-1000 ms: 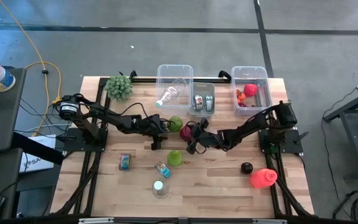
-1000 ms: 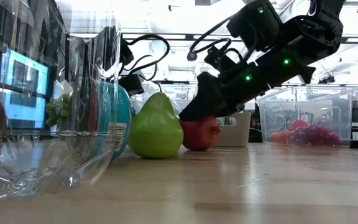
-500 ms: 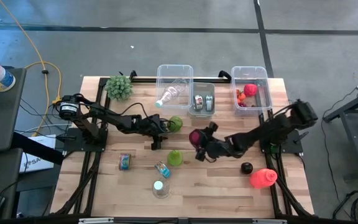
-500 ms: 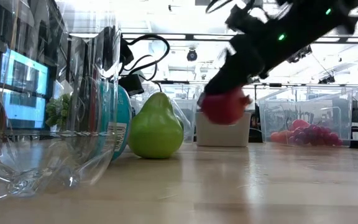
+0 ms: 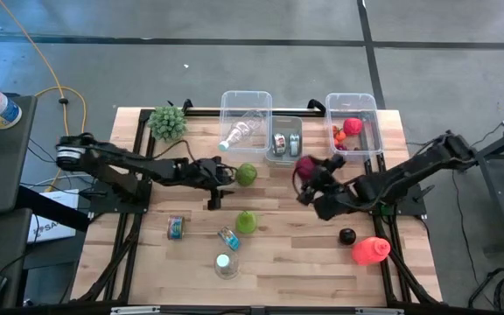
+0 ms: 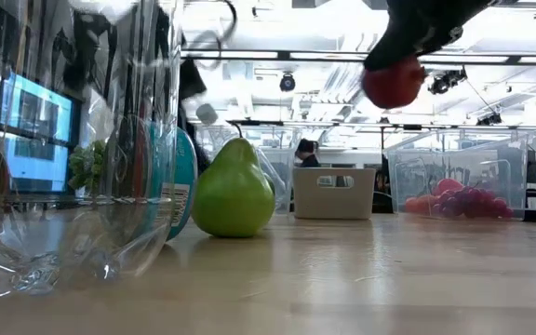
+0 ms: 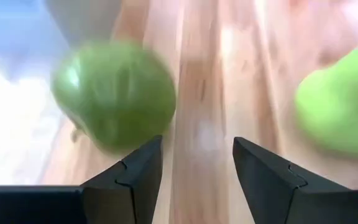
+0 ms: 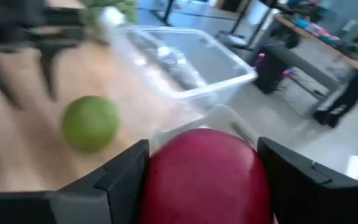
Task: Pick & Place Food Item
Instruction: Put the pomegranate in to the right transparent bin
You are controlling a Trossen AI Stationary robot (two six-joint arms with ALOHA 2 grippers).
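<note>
The high camera looked straight down on the whole table (image 5: 322, 262) and both arms, while the low camera sat at table-top height, close behind a clear bottle (image 6: 73, 186), facing level across the wood into the room. Each wrist camera looked forward past its own two fingers, the left very close to a green apple (image 7: 114, 93), the right pressed up behind a red pomegranate (image 8: 207, 174). The green apple (image 8: 91, 122) also showed farther off in the right wrist view, and the pear (image 6: 233, 191) appeared in the low, high and left wrist views.
</note>
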